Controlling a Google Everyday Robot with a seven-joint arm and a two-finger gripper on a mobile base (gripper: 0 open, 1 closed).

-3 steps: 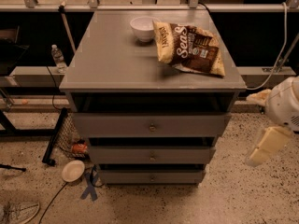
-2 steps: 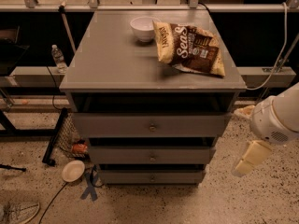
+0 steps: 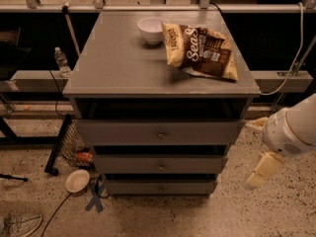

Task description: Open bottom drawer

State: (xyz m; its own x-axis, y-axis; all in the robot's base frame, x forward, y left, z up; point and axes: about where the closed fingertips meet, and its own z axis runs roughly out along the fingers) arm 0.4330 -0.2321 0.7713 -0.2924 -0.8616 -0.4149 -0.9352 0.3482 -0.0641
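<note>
My gripper (image 3: 250,154) hangs to the right of the cabinet (image 3: 148,68), off its front right corner, roughly level with the middle drawer (image 3: 197,165) and clear of every surface. Its two beige fingers (image 3: 260,171) stand spread apart with nothing between them. This suits a knob grasp, since the jaws must pass either side of the knob before closing. The bottom drawer (image 3: 128,186) is the lowest and slimmest of three grey fronts, sitting just above the floor. It appears shut, and its small round knob (image 3: 160,188) sits at the centre of the front. The gripper is well apart from that knob, above it and to its right. I judge the step in hand to be the approach: descend, move left across the front, and align on the knob before pulling straight out. The top drawer (image 3: 197,134) carries a similar centre knob, as does the middle one, so height selection is the main risk. A grasp made too high would open the wrong drawer. On the cabinet top lie a white bowl (image 3: 150,29) and a chip bag (image 3: 200,51), the bowl well back and the bag reaching near the front edge, both outside the working path. On the floor to the left rest a pale round dish (image 3: 77,180) and a blue tape cross (image 3: 96,199). The tape lies just beside the lower left corner, so a low approach should come from the right.
</note>
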